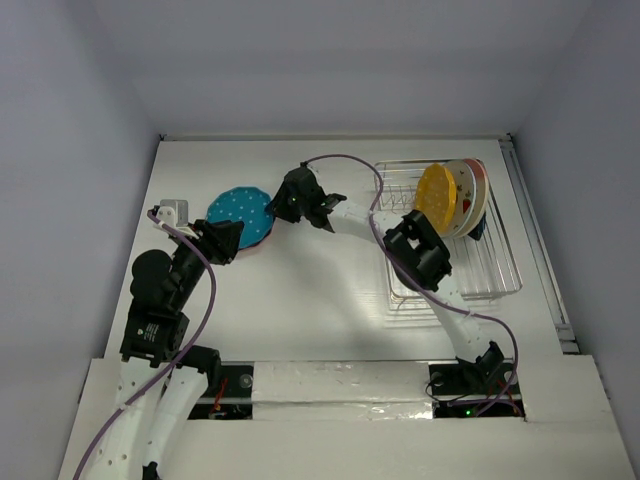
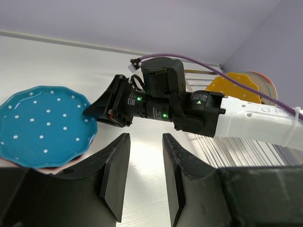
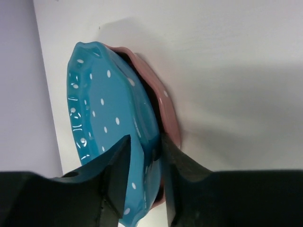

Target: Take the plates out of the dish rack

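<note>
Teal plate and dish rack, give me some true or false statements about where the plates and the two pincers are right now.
1. The teal plate lies on top of a pinkish plate on the table. True.
2. The left pincer grips a plate. False: its fingers stand apart with nothing between them.
3. An orange plate stands upright in the dish rack. True.
4. The right pincer reaches into the dish rack. False: it sits at the teal plate's rim, one finger on each side.
5. The dish rack is unloaded. False: several plates remain in it.
</note>
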You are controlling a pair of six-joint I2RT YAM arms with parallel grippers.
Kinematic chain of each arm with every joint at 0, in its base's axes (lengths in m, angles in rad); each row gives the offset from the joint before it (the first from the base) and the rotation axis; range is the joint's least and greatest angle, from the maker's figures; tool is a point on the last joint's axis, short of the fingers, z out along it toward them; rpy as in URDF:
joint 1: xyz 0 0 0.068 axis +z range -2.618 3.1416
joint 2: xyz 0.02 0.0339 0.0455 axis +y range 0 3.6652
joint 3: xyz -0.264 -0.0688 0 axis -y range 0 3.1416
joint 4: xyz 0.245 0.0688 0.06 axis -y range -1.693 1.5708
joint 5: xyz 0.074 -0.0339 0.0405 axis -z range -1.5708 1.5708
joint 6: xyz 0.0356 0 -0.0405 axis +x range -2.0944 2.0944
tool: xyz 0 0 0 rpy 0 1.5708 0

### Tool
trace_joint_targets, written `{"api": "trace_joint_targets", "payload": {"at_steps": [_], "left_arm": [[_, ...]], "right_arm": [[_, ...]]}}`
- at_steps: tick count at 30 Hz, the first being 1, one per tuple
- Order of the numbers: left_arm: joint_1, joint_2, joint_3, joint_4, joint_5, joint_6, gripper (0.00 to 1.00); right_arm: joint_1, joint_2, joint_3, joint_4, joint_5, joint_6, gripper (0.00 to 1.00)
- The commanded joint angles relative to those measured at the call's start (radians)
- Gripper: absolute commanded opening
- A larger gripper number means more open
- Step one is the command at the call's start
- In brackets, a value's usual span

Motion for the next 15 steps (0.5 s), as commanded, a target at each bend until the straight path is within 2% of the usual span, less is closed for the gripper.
{"api": "trace_joint_targets", "payload": {"at_steps": [1,2,4,5,8,11,15], "left_arm": [[-0.002,-0.008,0.039,0.035,0.012,0.003,0.31],[-0.002,-0.007,0.041,0.035,0.012,0.001,0.31],[-0.002,-0.008,0.041,0.033,0.010,0.003,0.31],[-0.002,-0.008,0.041,0.033,0.010,0.001,0.31],[-0.002,-0.008,0.041,0.033,0.012,0.001,0.31],[-0.002,-0.008,0.041,0.035,0.012,0.003,0.31],[-0.002,-0.008,0.041,0.031,0.010,0.001,0.31]], "right_arm": [[0.008,-0.032,0.059,0.126,0.021,0.033,0.39],[0.008,-0.035,0.057,0.126,0.019,0.026,0.46],[0.017,-0.052,0.051,0.112,0.019,-0.003,0.54],[0.017,-0.059,0.048,0.103,0.024,-0.016,0.64],[0.017,-0.102,0.024,0.068,0.048,-0.072,0.79],[0.017,-0.161,-0.015,0.011,0.099,-0.138,0.86],[0.017,-0.248,-0.065,-0.021,0.153,-0.224,0.85]]}}
